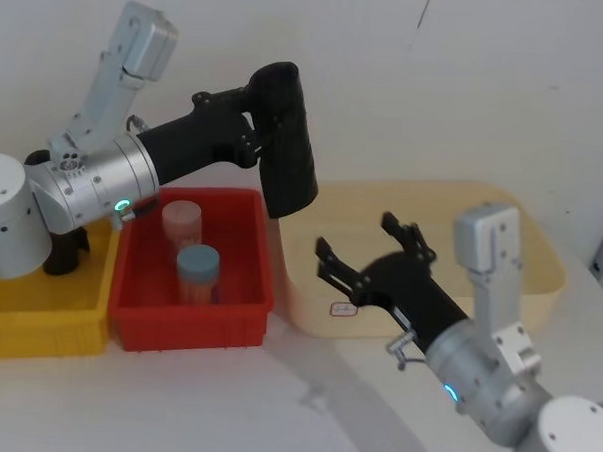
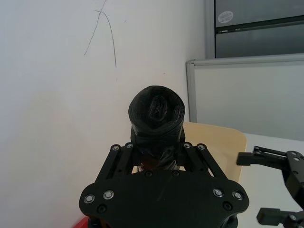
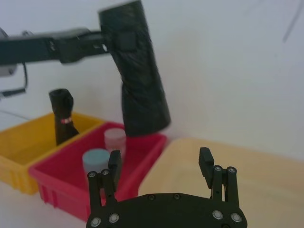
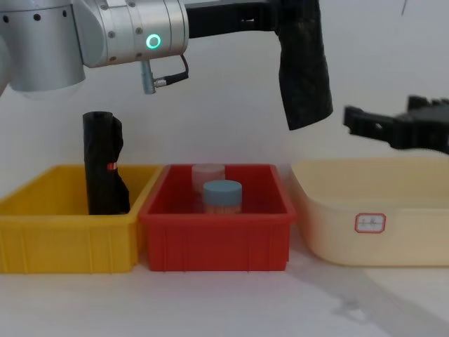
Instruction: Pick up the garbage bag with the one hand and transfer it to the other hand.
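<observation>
While holding right tool (image 1: 354, 234) wide and empty, right of the red bin (image 1: 192, 326), grips garbage bag (image 1: 290, 145) in left tool (image 1: 258, 124) above that bin's right rim.

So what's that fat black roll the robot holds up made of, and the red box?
The thick black roll of garbage bags, clamped in the left gripper, looks like thin, soft plastic film: matte, wrinkled, with folded layers showing at its end. The red rectangular box looks like hard moulded plastic: smooth, slightly glossy walls, vertical ribs, a stiff rim. That's probable from looks only.
</observation>
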Controlling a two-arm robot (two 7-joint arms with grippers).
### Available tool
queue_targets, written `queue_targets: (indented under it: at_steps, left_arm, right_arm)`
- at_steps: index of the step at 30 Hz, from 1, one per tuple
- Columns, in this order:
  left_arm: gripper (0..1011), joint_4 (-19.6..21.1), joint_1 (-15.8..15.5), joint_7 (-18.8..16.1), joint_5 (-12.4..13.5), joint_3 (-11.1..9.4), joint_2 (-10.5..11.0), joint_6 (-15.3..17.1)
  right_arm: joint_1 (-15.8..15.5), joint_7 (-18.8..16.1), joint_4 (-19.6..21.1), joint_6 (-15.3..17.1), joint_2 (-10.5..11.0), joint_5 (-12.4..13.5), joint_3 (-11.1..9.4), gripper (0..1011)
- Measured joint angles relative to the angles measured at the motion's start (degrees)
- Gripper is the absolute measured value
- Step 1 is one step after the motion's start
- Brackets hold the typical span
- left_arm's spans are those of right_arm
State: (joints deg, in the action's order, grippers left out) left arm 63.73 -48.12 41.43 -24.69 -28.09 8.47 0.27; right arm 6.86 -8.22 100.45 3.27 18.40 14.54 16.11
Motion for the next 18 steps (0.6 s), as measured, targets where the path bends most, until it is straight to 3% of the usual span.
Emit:
queue_targets:
  at_steps: [18]
  left_arm:
    - [371,-0.31,-0.17,0.14,-0.12,-0.17,-0.19,-0.11]
  right_arm:
    - [9.41,-2.08,-5.94,0.39,-4.77,-3.5,4.76,1001]
